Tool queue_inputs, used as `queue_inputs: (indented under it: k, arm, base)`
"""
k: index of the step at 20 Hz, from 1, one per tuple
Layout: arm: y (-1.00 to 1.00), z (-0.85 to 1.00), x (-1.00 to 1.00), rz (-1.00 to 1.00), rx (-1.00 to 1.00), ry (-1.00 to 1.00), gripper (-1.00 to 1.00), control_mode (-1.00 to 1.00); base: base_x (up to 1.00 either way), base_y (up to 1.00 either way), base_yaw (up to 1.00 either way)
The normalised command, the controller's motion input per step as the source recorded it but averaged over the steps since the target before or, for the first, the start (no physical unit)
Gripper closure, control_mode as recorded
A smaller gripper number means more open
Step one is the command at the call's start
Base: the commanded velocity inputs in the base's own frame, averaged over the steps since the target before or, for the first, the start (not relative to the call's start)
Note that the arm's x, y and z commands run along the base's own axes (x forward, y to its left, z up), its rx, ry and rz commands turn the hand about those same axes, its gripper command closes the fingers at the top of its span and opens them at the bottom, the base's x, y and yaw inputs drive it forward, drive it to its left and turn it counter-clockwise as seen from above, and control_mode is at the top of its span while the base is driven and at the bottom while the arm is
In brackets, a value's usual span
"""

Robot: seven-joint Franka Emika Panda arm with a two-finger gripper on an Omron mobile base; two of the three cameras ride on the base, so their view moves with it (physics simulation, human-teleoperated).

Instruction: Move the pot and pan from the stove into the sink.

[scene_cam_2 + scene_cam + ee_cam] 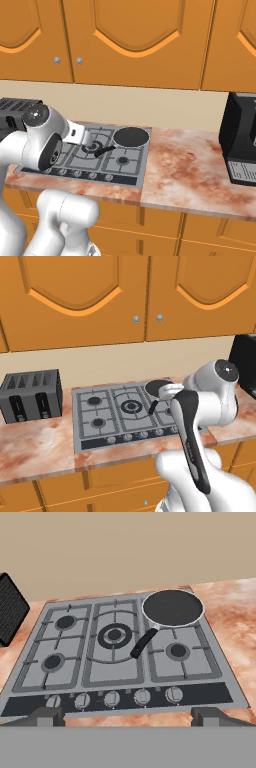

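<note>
The black pan [172, 607] rests on the back right burner of the stove [115, 672], its long handle pointing toward the centre burner. From the base cameras the pan [157, 387] [131, 136] lies just beyond my hand. My gripper [128, 716] hangs above the stove's front edge, over the knobs, open, with its fingertips [45, 714] far apart and nothing between them. It is well short of the pan handle. The pot and the sink are out of view.
A dark grey slotted toaster [31, 393] [10, 609] stands on the counter left of the stove [100, 406]. A black appliance [242, 140] stands at the right end of the marble counter [185, 165]. Orange wall cabinets [75, 296] hang overhead.
</note>
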Motion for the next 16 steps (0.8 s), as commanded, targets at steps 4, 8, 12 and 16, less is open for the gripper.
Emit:
queue_inputs:
  k: [4,8,12,16]
  arm:
    - [0.11,0.00,0.04,-0.06,0.00,0.02,-1.00,-1.00]
    - [0.00,-0.08,0.00,0.00,0.00,0.00,-1.00,-1.00]
    - [-0.02,-0.33,0.08,0.00,0.02,0.00,-1.00,-1.00]
    - [-0.05,-0.32,0.18,0.00,0.03,0.00,-1.00,-1.00]
  base:
    - [0.00,0.00,0.00]
    - [0.00,0.00,0.00]
    - [0.00,0.00,0.00]
    - [0.00,0.00,0.00]
